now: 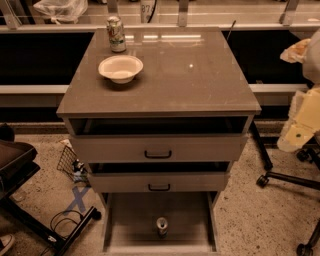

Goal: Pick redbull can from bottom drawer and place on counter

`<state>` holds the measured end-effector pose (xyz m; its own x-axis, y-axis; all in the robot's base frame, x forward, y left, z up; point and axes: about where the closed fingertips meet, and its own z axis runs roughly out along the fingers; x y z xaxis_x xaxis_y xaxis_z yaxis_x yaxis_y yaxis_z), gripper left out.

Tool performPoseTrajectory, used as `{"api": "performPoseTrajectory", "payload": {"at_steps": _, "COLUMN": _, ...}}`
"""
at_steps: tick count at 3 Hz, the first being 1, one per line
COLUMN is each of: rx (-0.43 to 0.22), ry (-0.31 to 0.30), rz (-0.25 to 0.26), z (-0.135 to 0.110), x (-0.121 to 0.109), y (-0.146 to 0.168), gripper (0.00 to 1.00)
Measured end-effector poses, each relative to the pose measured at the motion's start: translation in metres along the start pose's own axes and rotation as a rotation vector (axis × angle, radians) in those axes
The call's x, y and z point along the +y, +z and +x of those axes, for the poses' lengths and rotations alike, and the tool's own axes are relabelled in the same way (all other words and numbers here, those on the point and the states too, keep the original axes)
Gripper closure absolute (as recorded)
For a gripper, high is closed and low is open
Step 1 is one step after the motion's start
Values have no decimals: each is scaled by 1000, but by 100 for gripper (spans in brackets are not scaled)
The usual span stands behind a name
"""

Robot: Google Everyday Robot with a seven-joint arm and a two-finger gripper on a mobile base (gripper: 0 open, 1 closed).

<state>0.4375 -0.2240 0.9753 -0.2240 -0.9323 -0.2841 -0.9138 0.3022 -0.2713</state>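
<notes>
Camera view looks down on a grey drawer cabinet from its near side, and my gripper [299, 50] sits at the far right edge of the scene, up beside the pale cream links of my arm [303, 120], well to the right of the cabinet and touching nothing on it. The jaws are wide apart. The redbull can [162, 226] stands upright in the bottom drawer [129, 227], which is pulled out toward the near side. The can is about midway between the drawer's left and right walls, and its silver top faces up. Above it the middle drawer [125, 183] and the top drawer [200, 148] are each drawn out a little, both with a black handle at the centre of the front. On the worktop [200, 85] a white bowl [120, 68] rests in the far left part. Just beyond the bowl, at the far left corner, a green-and-white can [116, 34] stands upright, apart from the bowl. A clear plastic bag [60, 9] lies on the ledge behind the cabinet. On the speckled floor to the left are a small wire basket [66, 161] and a blue tape cross [77, 199]. To the right, the black wheeled legs of a chair base [285, 177] reach toward the cabinet.
</notes>
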Motion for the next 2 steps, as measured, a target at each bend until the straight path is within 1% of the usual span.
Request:
{"api": "performPoseTrajectory", "payload": {"at_steps": 1, "rx": -120, "ry": 51, "rz": -15, "z": 33, "x": 10, "y": 31, "gripper": 0}}
{"api": "performPoseTrajectory", "payload": {"at_steps": 2, "rx": -276, "ry": 120, "rz": -19, "z": 77, "x": 28, "y": 77, "gripper": 0}}
